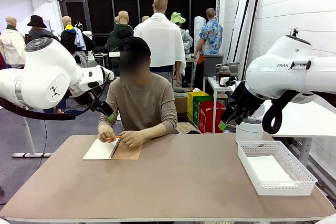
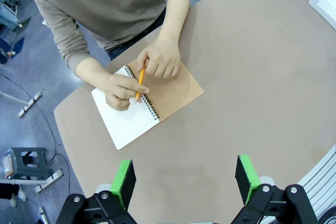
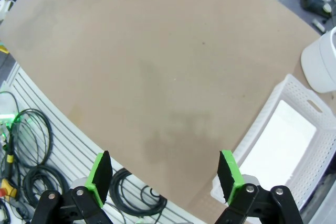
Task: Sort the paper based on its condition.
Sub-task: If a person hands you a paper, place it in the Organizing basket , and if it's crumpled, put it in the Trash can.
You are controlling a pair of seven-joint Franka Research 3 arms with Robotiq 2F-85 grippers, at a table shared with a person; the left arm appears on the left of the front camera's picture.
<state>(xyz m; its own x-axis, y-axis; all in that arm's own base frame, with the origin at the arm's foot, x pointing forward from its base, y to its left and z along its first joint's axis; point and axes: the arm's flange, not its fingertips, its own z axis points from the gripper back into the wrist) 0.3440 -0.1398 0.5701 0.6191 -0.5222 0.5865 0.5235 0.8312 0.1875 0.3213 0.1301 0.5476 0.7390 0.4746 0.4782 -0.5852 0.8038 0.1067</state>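
A white sheet of paper lies flat in the bottom of the white mesh basket, which sits at the near right corner of the table. Your right end effector hangs high over the table's right side, well apart from the sheet. In its wrist view its green-padded fingers are spread wide with nothing between them, and the basket and paper lie off to one side of them. By the far edge, left of the middle, an open spiral notebook lies flat with a white page facing up and its brown cover folded out beside it. The person rests both hands on it, holding a yellow pencil between them. Your left end effector hovers above the table's left side, looking down on the notebook, well apart from it and far from the basket. Its fingers are spread wide and empty.
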